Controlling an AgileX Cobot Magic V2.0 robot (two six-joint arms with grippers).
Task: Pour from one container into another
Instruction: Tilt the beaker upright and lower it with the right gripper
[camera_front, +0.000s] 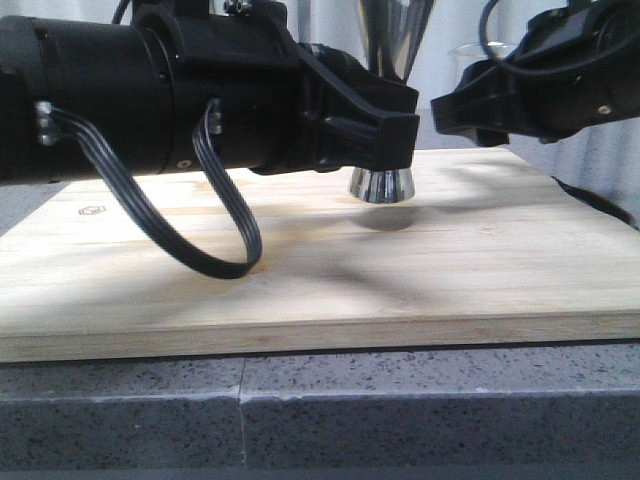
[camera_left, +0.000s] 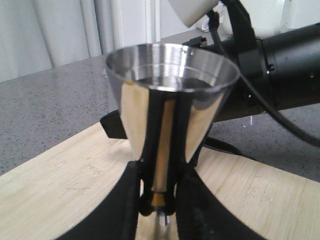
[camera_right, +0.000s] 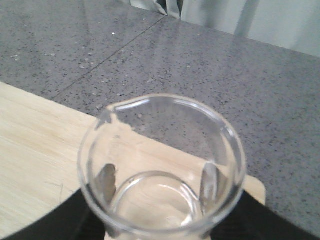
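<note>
Front view is mostly blocked by the left arm's black body and its looping ribbon cables (camera_front: 225, 225), so you only catch bits of the action behind them. Everything sits over a bamboo board (camera_front: 300, 290) on a speckled grey tabletop (camera_front: 400, 410).

The left claw (camera_front: 385, 135) is clamped around the steel jigger (camera_front: 381, 183) at its narrow waist, right where the gold band (camera_left: 159, 199) is. The jigger stands upright, its base just above the board with a shadow under it. From the left wrist, liquid shows in the upper cone (camera_left: 172, 75).

The right claw (camera_front: 470, 105) sits lower than the jigger's top, off to the right. It's gripping the glass beaker (camera_right: 162, 165), fingers (camera_right: 107, 180) pressed on both sides. The beaker looks empty, pouring lip pointing away from the claw.
</note>
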